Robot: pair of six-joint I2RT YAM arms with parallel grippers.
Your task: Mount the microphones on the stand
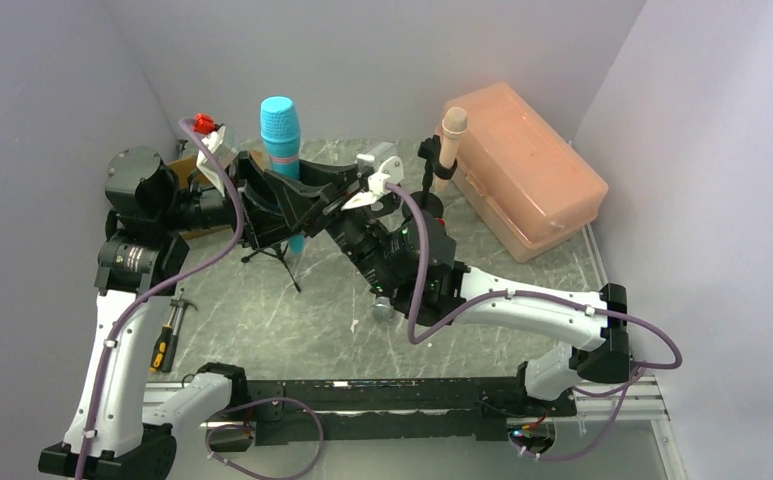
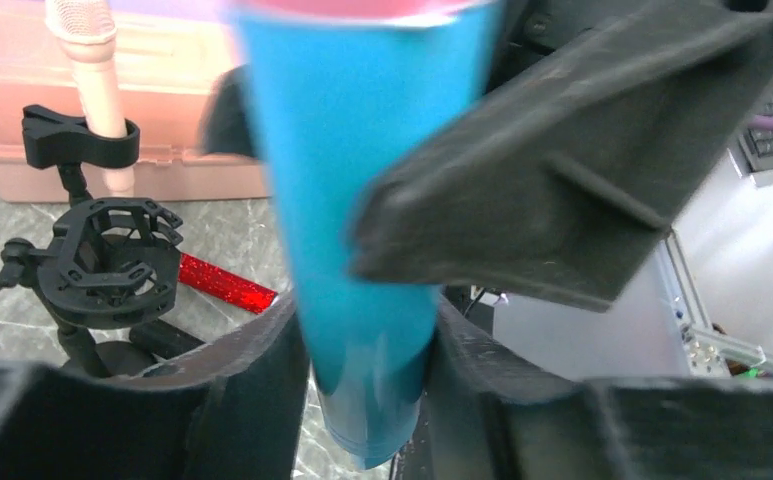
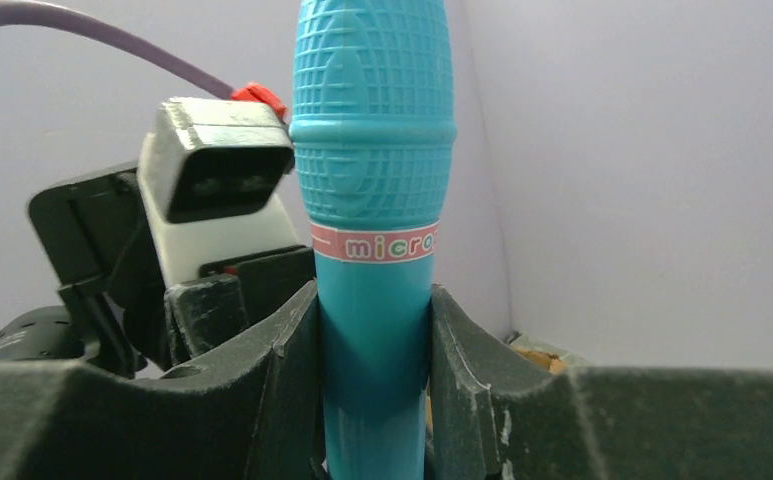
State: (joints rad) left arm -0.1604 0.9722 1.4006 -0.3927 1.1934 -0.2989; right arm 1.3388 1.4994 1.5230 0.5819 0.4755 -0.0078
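Observation:
The light blue microphone point(image 1: 281, 128) stands upright above a small black tripod stand point(image 1: 284, 260). My left gripper point(image 1: 267, 195) is shut on its lower body point(image 2: 362, 300). My right gripper point(image 1: 327, 195) is shut on its body below the head point(image 3: 374, 300). The peach-beige microphone point(image 1: 451, 135) sits upright in a black clip stand point(image 2: 77, 140). The glittery red microphone point(image 2: 227, 284) lies on the table behind an empty black shock-mount stand point(image 2: 112, 262). A silver mesh head point(image 1: 382, 310) shows under my right arm. The black microphone lies on the table.
A peach plastic case point(image 1: 527, 170) lies at the back right. A hammer with a yellow-black handle point(image 1: 167, 335) lies at the left by my left arm. Grey walls close in the back and sides.

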